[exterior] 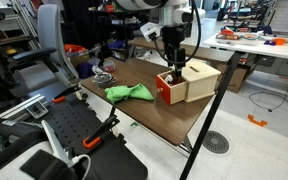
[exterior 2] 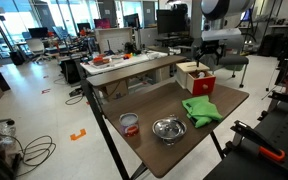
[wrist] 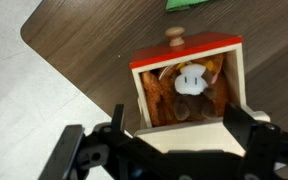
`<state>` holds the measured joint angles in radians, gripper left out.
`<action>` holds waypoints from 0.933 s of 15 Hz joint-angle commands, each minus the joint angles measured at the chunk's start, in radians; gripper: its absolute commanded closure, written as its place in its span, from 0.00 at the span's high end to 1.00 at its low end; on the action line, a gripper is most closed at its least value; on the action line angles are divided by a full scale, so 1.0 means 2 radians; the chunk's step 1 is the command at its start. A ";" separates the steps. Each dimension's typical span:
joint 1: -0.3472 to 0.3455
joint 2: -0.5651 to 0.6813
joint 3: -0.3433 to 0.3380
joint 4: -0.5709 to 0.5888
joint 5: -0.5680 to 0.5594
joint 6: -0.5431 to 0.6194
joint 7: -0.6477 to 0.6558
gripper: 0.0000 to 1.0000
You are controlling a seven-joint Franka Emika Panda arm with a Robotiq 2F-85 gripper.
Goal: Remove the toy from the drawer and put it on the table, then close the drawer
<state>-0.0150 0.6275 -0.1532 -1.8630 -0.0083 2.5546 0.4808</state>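
Gripper (wrist: 176, 130) wide open and empty, hovering over the pulled-out drawer (wrist: 184, 50) near a table (wrist: 84, 40) corner, whitish toy (wrist: 191, 82) inside.

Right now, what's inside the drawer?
The drawer stands open. In the wrist view a small whitish toy lies inside, with brownish stuff around it. The drawer's back end runs under the wooden box and cannot be seen.

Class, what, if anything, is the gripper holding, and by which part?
Nothing. The gripper hangs open over the pulled-out drawer; the toy lies inside it, untouched.
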 commanded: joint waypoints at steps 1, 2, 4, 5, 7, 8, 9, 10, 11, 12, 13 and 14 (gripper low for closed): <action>0.014 0.034 -0.013 0.040 0.005 -0.017 0.007 1.00; 0.014 0.040 -0.012 0.045 0.007 -0.017 0.007 1.00; 0.014 0.051 -0.010 0.054 0.010 -0.019 0.005 1.00; 0.015 0.056 -0.010 0.058 0.010 -0.020 0.005 1.00; 0.017 0.065 -0.010 0.065 0.010 -0.021 0.005 1.00; 0.018 0.069 -0.010 0.068 0.010 -0.021 0.005 0.75; 0.019 0.072 -0.011 0.071 0.010 -0.019 0.005 0.74; 0.019 0.076 -0.011 0.074 0.010 -0.020 0.005 0.65; 0.020 0.079 -0.012 0.078 0.010 -0.021 0.006 0.58; 0.020 0.082 -0.012 0.081 0.010 -0.023 0.006 0.50; 0.019 0.084 -0.013 0.084 0.010 -0.024 0.005 0.42; 0.019 0.086 -0.013 0.086 0.010 -0.025 0.005 0.35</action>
<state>0.0065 0.7727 -0.1585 -1.7383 -0.0072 2.5427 0.4874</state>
